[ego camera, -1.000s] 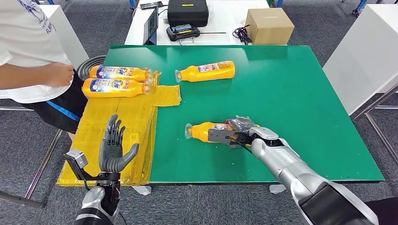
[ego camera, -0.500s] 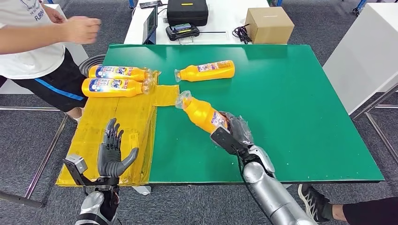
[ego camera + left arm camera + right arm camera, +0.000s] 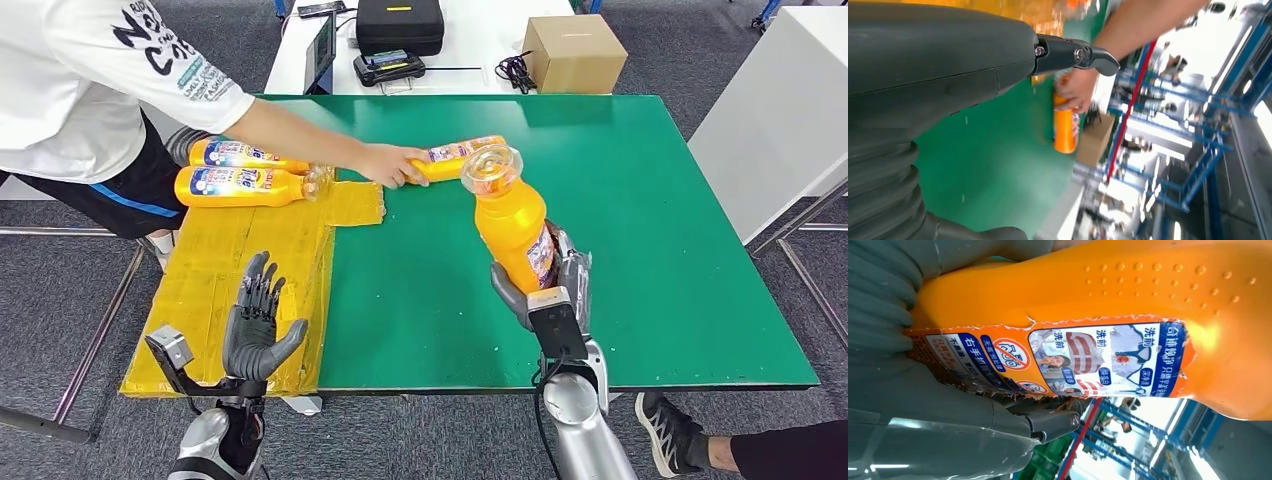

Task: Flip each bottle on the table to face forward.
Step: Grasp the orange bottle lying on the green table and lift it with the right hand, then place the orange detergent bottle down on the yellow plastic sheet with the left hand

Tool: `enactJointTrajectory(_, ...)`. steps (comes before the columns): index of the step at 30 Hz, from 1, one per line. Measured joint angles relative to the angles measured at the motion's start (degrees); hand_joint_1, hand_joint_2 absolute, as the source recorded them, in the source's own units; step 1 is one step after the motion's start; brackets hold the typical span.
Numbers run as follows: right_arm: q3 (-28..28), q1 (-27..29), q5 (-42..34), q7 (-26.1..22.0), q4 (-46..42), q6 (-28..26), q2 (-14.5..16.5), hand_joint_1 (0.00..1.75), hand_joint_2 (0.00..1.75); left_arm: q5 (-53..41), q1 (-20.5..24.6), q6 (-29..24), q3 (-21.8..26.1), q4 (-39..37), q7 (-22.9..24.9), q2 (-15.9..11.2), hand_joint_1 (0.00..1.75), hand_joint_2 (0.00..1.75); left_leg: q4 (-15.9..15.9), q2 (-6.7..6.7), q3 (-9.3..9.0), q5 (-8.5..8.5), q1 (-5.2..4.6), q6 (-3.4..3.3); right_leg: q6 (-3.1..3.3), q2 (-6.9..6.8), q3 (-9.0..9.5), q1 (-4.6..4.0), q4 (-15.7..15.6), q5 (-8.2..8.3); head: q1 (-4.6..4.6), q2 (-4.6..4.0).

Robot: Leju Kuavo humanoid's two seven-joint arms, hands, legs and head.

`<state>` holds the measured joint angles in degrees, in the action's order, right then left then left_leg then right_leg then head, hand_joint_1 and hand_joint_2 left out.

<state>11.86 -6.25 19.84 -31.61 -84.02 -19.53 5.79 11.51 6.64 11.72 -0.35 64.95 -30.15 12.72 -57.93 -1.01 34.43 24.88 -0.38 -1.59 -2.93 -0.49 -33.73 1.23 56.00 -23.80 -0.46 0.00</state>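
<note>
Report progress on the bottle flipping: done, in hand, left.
Done: two bottles lie on the yellow mat with front labels up. In hand: the right hand holds an orange bottle lifted off the green table. Left: a person's hand is on the far bottle. The left hand is idle.

the orange bottle (image 3: pixel 1128 305) gripped by the right robot hand (image 3: pixel 550 290) carries a torn blue-and-white label (image 3: pixel 1108 360) with chinese print: "洗前" over two small panels and "洗后" under them, and white characters on a blue band at the label's end, too turned to read surely. nearer the palm, a blue strip reads roughly "右手抓", beside a red no-entry style sign (image 3: pixel 1010 354). well beyond the left robot hand (image 3: pixel 255 325), the two lying bottles (image 3: pixel 245 185) bear blue labels whose lettering is too small to read. the person's white shirt (image 3: pixel 150 45) has dark print, cut off and unreadable.
</note>
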Motion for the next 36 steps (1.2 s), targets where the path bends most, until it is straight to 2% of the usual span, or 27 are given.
enactJointTrajectory(5,-0.50,3.16,1.48,-2.45,0.04,-0.04,1.98,1.75,1.75,3.56,-0.30,3.32,-2.44,0.65,2.65,0.00,0.00,1.75,0.01,0.01,0.01,0.00,0.01,0.00,0.00,0.00,-0.01,-0.01,0.00,0.00,-0.01,0.00)
enactJointTrajectory(12,-0.53,4.33,1.76,-3.01,0.63,-0.05,3.49,1.75,1.75,4.12,-0.42,3.56,-3.93,0.90,3.06,0.00,0.00,1.75,0.01,0.01,0.01,0.00,0.01,0.00,0.00,0.00,-0.01,0.00,0.00,0.00,0.01,0.00)
enactJointTrajectory(16,-0.56,4.48,1.77,-3.01,0.76,0.05,3.78,1.64,1.75,4.25,-0.45,3.70,-4.11,0.97,3.26,0.00,0.00,1.75,0.01,0.00,0.02,0.00,0.00,0.00,0.00,0.00,-0.01,0.00,0.00,0.00,0.01,0.00)
enactJointTrajectory(19,-0.26,4.55,2.49,-2.97,1.51,0.98,4.28,1.68,1.75,4.74,-0.47,4.14,-4.41,0.97,3.88,0.00,0.00,1.75,0.01,0.03,0.02,0.00,0.01,0.00,0.00,0.01,-0.01,-0.01,0.01,0.00,0.00,0.00)
enactJointTrajectory(26,5.64,4.13,6.38,-3.66,9.55,0.99,7.60,1.68,1.75,5.30,-0.36,4.04,-6.08,0.95,4.81,0.09,0.00,1.75,0.03,0.08,0.02,0.00,0.08,0.01,0.01,0.05,-0.04,-0.06,0.02,-0.01,0.00,0.00)
enactJointTrajectory(32,11.47,2.00,6.26,-3.60,17.84,1.28,10.42,1.72,1.75,5.28,-0.23,4.03,-7.35,0.95,5.64,0.17,0.00,1.75,0.03,0.09,0.02,0.00,0.07,0.01,0.01,0.07,-0.04,-0.05,0.02,-0.01,0.01,0.00)
enactJointTrajectory(36,13.94,0.05,5.89,-3.54,23.10,1.24,11.24,1.73,1.75,5.34,-0.29,4.50,-8.20,0.95,6.08,0.23,0.00,1.75,0.03,0.06,0.03,-0.01,0.04,0.01,0.01,0.06,-0.03,-0.02,0.02,0.00,0.03,0.00)
